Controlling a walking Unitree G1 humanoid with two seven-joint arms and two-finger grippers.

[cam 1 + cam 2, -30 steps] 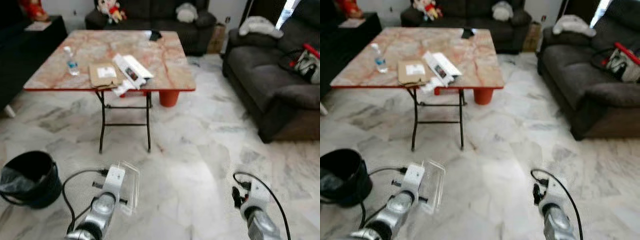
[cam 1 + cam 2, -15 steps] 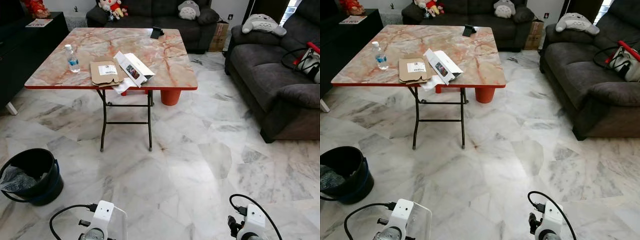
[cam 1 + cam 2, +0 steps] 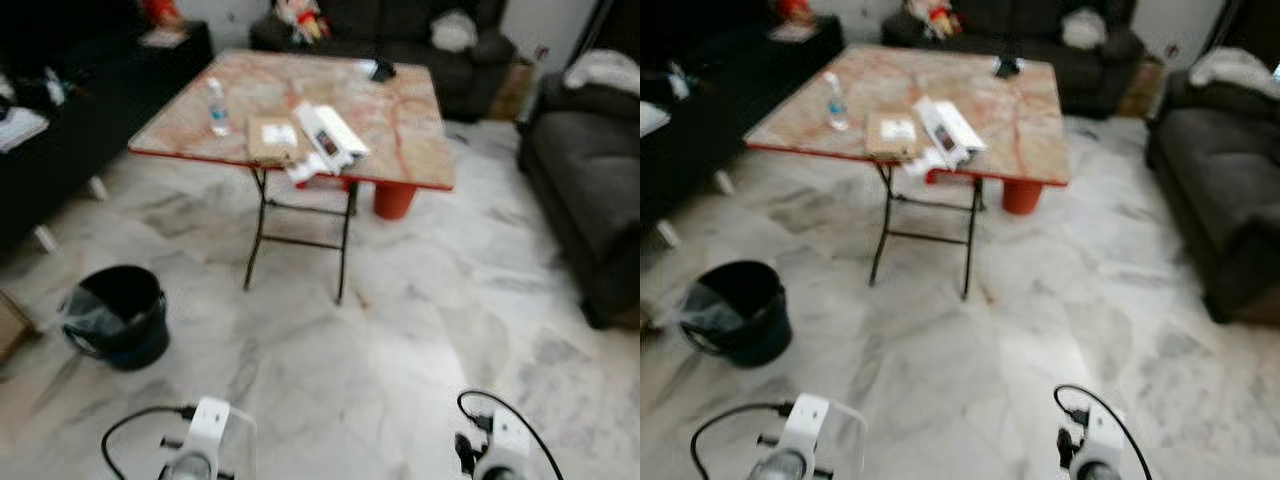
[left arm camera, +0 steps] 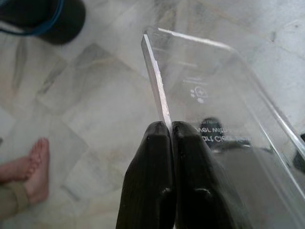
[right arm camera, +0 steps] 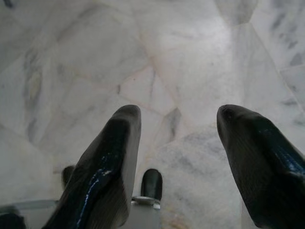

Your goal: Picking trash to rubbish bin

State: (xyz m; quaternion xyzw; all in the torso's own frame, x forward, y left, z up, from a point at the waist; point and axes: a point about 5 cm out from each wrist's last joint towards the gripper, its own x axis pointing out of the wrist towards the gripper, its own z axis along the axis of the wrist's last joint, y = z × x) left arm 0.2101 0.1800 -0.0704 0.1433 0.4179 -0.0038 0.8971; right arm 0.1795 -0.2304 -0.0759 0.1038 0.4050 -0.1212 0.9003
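Marble floor lies under us, and our left gripper (image 4: 170,131) pinches shut the edge of the clear plastic container (image 4: 224,109), light, stiff, slippery, near the black bin (image 3: 115,315); right gripper (image 5: 178,143) open wide, empty.

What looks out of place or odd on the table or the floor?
On the table, white papers hang over the front edge beside a flat cardboard piece. A person's bare foot stands on the floor near the left gripper.
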